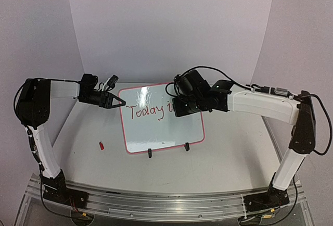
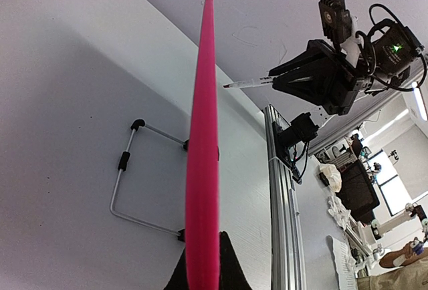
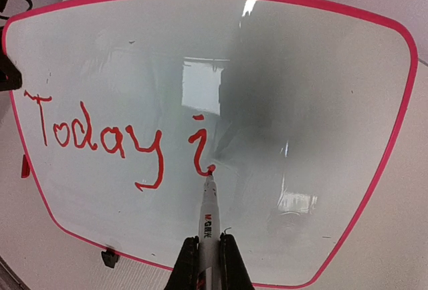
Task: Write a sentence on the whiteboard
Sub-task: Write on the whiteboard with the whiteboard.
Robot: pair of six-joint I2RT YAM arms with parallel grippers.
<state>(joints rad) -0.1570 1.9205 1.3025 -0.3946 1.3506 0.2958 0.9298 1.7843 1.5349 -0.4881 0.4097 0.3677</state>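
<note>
The whiteboard stands tilted on the table, pink-framed, with "Today i" written on it in red. My right gripper is shut on a white marker. The marker's red tip touches the board at the bottom of the "i". My left gripper is shut on the board's left frame edge, which runs between its fingers. From the left wrist view the right gripper and its marker show on the board's writing side.
A small red marker cap lies on the table left of the board. Two black clip feet hold its lower edge. A wire stand props it from behind. An aluminium rail runs along the near edge.
</note>
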